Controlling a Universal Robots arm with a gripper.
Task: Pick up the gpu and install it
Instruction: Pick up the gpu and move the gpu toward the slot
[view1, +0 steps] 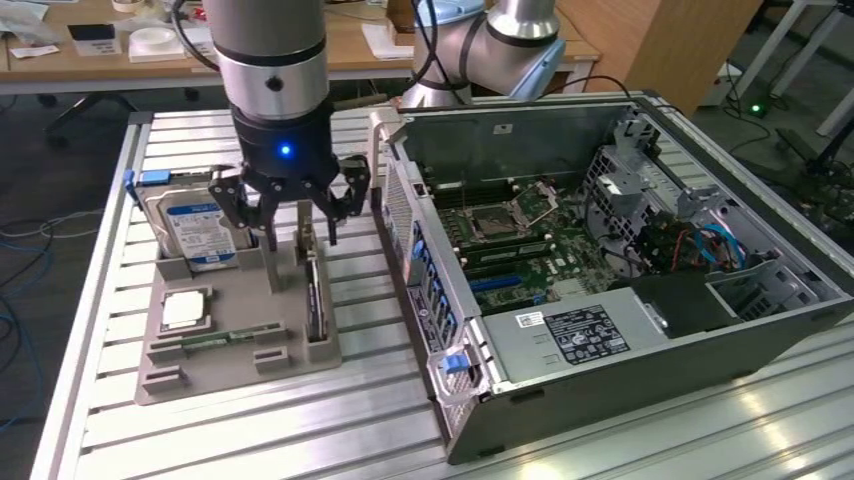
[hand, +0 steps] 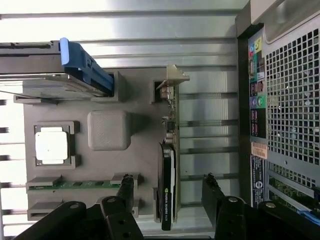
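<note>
Currently the gpu (view1: 315, 305) stands on edge in a slot of the grey holder tray (view1: 200, 375). Its long axis runs alongside the computer case (view1: 601, 330), silver bracket at the far end. The gripper (view1: 300, 240) hovers over the black cooler, fingers spread wide, gripping nothing.

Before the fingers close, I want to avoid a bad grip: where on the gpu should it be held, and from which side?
Pinch the gpu across its flat faces at the black cooler, coming from straight above. It stands on edge in a slot of the grey holder, top edge free; the open gripper straddles it.
</note>
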